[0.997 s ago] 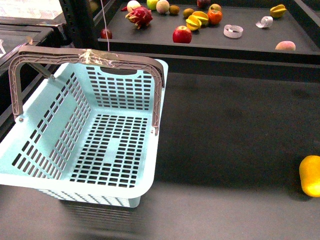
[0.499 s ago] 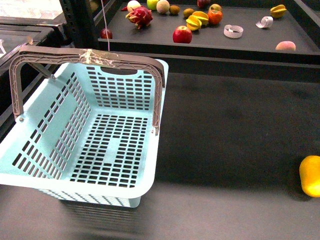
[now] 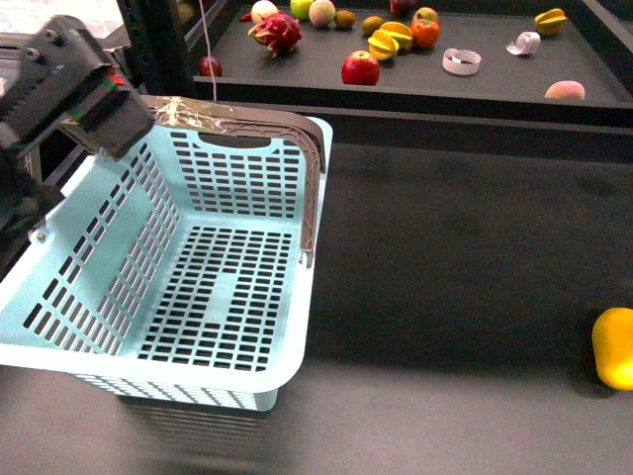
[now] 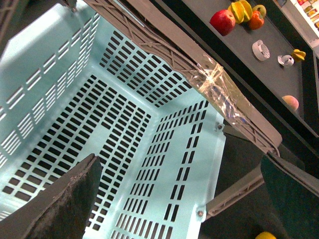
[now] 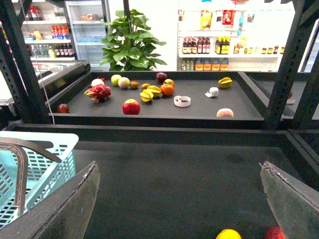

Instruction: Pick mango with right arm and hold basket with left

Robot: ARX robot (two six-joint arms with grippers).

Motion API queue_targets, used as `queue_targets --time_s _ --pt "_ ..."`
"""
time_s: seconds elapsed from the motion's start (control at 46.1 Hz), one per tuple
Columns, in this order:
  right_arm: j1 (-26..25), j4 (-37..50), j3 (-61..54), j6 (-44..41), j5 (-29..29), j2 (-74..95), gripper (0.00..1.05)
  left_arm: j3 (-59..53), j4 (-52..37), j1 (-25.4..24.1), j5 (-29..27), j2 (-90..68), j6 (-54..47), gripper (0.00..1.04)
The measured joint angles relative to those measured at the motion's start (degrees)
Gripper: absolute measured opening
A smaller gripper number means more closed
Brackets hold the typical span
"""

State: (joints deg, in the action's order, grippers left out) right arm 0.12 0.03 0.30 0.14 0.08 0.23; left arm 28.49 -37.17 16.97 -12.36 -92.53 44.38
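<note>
Front view, left to right.

- 10 o'clock: left arm [image 3: 71,87], black and bulky, blurred, overlapping the left end of the basket's grey-brown handle [image 3: 247,121]. Contact cannot be judged.
- Left wrist view: left gripper [image 4: 179,164] spread wide, fingers [image 4: 67,199] far apart with nothing between them. It looks down into the basket, near the taped handle.
- 8 o'clock: basket [image 3: 94,267], light blue with slotted walls, standing upright on the desk [image 3: 445,267] with nothing in it. Clear tape [image 3: 193,114] is wrapped around the handle.
- Desk surface: dark, matte, flat and plain.
- 12 o'clock: raised rear desk [image 3: 495,84] with a low rim, also dark. On it, left to right: small red fruit [image 3: 210,66], dragon fruit [image 3: 277,33], red apple [image 3: 360,67], yellow star-shaped fruits [image 3: 389,41], orange-red fruit [image 3: 425,32], tape roll [image 3: 461,61], peach-like fruit [image 3: 564,90].
- 4 o'clock: mango [image 3: 613,346], yellow-orange, lying on the desk at the frame's right edge, partly cut off, well apart from the basket.
- Right wrist view: right gripper [image 5: 179,167] fully parted, holding nothing, apart from the mango and above the desk.

Room, from the right wrist view: black metal rack posts [image 5: 22,59], leafy green plant [image 5: 130,42], drinks fridge [image 5: 84,20], store shelves of bottles [image 5: 219,47], bright white lighting.
</note>
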Motion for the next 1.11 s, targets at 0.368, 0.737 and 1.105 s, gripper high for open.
queue_targets --time_s 0.368,0.737,1.105 --pt "0.00 0.00 0.00 0.00 0.02 0.00 0.96 21.44 2.64 -0.74 1.86 -19.58 7.19 0.99" --pt "0.00 0.00 0.00 0.00 0.00 0.00 0.96 35.45 7.80 -0.94 1.03 -29.29 9.66 0.92" --pt "0.00 0.00 0.00 0.00 0.02 0.00 0.96 37.24 13.20 0.15 2.05 -29.14 12.66 0.33"
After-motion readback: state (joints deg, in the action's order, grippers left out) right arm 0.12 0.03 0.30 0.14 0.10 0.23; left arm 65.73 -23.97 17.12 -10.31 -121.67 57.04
